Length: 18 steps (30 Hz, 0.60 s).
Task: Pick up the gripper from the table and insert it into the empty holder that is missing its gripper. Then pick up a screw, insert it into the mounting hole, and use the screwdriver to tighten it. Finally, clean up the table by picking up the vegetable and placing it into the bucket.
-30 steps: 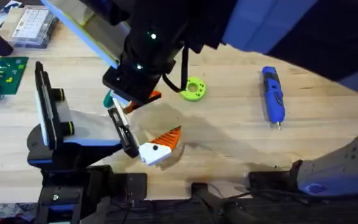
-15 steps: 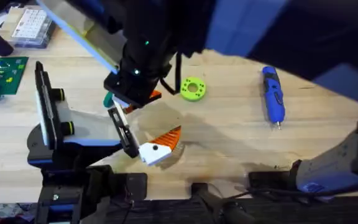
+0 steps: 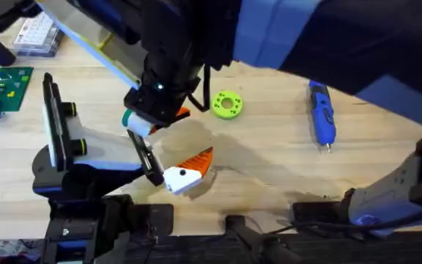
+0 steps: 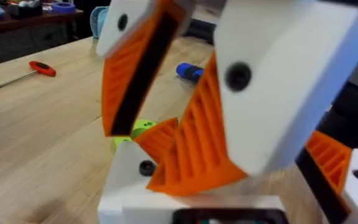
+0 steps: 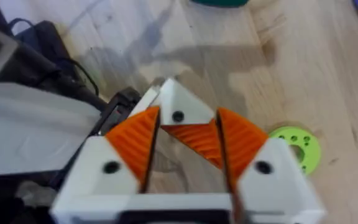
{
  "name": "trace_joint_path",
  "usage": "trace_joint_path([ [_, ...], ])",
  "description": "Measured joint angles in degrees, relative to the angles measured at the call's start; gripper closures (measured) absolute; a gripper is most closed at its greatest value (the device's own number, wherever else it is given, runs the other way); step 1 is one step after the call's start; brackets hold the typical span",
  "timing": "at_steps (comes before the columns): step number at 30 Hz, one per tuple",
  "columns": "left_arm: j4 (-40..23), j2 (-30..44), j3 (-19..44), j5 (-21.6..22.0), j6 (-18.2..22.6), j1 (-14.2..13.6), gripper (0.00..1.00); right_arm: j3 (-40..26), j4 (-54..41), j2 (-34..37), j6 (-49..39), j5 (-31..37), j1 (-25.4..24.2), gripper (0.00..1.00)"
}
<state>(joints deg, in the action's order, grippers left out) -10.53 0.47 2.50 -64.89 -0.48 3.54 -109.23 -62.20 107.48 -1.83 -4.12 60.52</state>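
Your right gripper (image 5: 185, 149) hovers open at the gripper (image 3: 185, 174) on the left arm's holder, raised off the table (image 3: 269, 169); its orange finger points away from the bases, between your fingers.

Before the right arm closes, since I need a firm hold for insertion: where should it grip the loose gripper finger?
Grip the white block of the gripper finger across its flat sides, coming from above; the orange ribbed finger tapers and sits off the table at the left arm's holder.
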Motion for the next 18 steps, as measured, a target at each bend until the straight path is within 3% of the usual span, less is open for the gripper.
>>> trace_joint_path([
  [2,0.0,0.0,0.0,0.1,0.0,0.0,0.015,0.0,-0.2,0.0,0.0,0.5,-0.5,0.34],
  [6,0.0,0.0,0.0,0.2,0.0,0.0,0.014,0.0,-0.2,0.0,0.1,1.3,-1.1,0.141],
  [9,0.0,-0.1,0.0,0.2,-0.1,0.1,0.014,0.0,-0.2,0.0,0.1,1.7,-1.2,0.07],
  [18,0.0,-0.1,0.0,0.1,0.4,0.0,0.014,0.0,-0.6,-1.6,0.1,0.9,-0.9,0.005],
])
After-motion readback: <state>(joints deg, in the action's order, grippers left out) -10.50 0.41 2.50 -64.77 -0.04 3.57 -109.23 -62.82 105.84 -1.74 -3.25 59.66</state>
